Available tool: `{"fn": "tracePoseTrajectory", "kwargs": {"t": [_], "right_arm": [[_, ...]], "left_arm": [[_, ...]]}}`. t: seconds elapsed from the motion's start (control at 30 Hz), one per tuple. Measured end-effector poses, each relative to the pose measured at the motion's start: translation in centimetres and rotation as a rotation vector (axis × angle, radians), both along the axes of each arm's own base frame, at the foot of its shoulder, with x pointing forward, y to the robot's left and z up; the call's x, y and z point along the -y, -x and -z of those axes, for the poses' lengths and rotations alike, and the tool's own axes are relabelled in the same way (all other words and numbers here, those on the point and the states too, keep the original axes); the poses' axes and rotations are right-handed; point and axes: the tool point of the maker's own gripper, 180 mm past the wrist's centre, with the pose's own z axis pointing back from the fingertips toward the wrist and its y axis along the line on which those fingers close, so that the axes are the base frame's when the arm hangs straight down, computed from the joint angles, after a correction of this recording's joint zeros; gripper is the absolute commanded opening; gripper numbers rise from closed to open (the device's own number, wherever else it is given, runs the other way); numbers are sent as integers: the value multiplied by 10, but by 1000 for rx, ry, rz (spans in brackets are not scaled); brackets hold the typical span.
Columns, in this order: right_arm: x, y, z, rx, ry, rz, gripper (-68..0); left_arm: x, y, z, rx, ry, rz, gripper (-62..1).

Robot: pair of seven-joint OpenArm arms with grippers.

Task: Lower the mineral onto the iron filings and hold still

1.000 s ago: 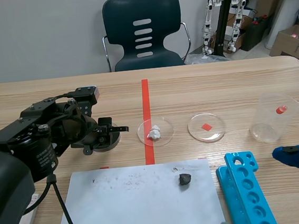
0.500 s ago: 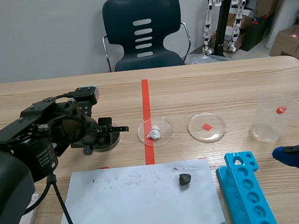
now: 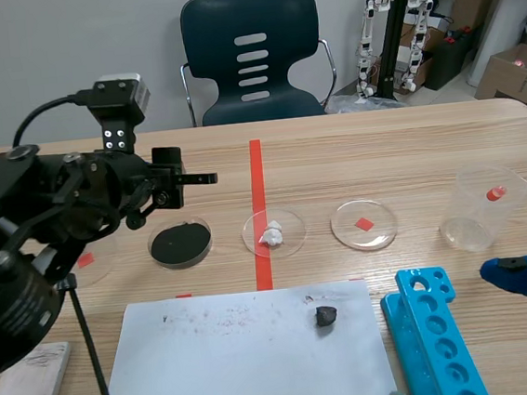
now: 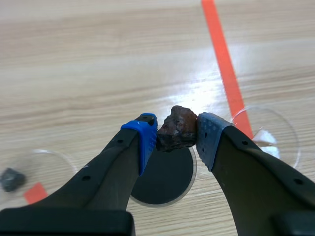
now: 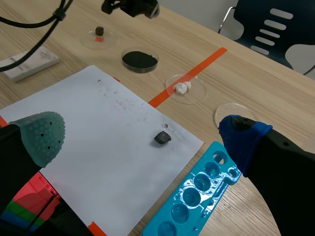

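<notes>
The left gripper (image 4: pixel 176 139), its blue dotted pads clamped on a rough, rust-brown mineral (image 4: pixel 176 129), hangs well above the shallow clear dish of iron filings (image 4: pixel 165 179). The stone is lumpy and held only by its sides, so it may twist or slip on the way down. Dropped, it would likely scatter the fine black powder. A descent off-centre risks striking the thin rim and skidding the light dish across the smooth wooden table (image 3: pixel 382 163). To the right sit a matching dish (image 3: pixel 291 241) holding a chalky white lump (image 3: pixel 272 235), then a flat white paper sheet (image 3: pixel 224 369) carrying an angular dark stone (image 3: pixel 325 317), and a glossy blue test-tube rack (image 3: pixel 436 340). The right gripper (image 5: pixel 142 135) is spread wide, holding nothing.
</notes>
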Motion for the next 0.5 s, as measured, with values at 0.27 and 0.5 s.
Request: {"fn": "tracePoseTrajectory", "kwargs": {"t": [0.27,0.5], "right_arm": [[0,0,0,0,1,0,4],[0,0,0,0,0,0,4]], "left_arm": [[7,72,-43,126,-42,147,-479],[28,140,-81,281,-1,315,-479]]}}
